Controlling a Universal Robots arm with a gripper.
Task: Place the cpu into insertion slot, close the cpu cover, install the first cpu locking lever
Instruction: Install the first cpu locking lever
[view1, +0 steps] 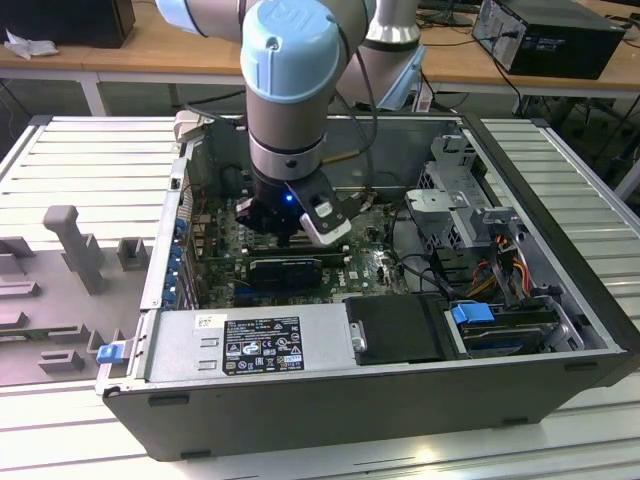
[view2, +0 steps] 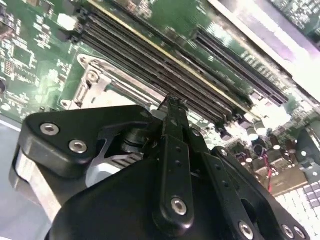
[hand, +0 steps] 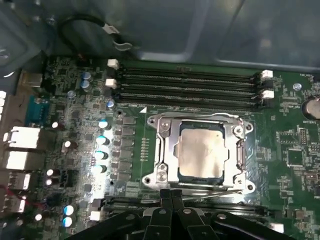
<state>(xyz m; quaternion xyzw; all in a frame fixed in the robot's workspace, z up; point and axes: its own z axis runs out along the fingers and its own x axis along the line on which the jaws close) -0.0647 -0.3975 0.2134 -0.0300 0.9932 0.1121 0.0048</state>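
In the first wrist view the cpu (hand: 200, 150), a pale silvery square, lies flat in the insertion slot (hand: 179, 175). The silvery cpu cover (hand: 167, 145) is folded down around it. A thin metal locking lever (hand: 215, 189) runs along the socket edge closest to my fingers. My gripper (hand: 171, 196) is shut, its two black fingertips pressed together right at that lever's edge; whether they touch it is hidden. The second wrist view has the gripper (view2: 172, 102) seen from behind, over a corner of the socket's metal frame (view2: 95, 80). In the exterior view the gripper (view1: 290, 232) reaches down into the open computer case.
Long black memory slots (hand: 190, 85) run just beyond the socket. A black card (view1: 285, 270) stands near the gripper. The grey power supply (view1: 250, 345) and drive cage (view1: 450, 190) bound the board, with cables (view1: 500, 265) on the exterior view's right. Case walls (view1: 160, 250) enclose everything.
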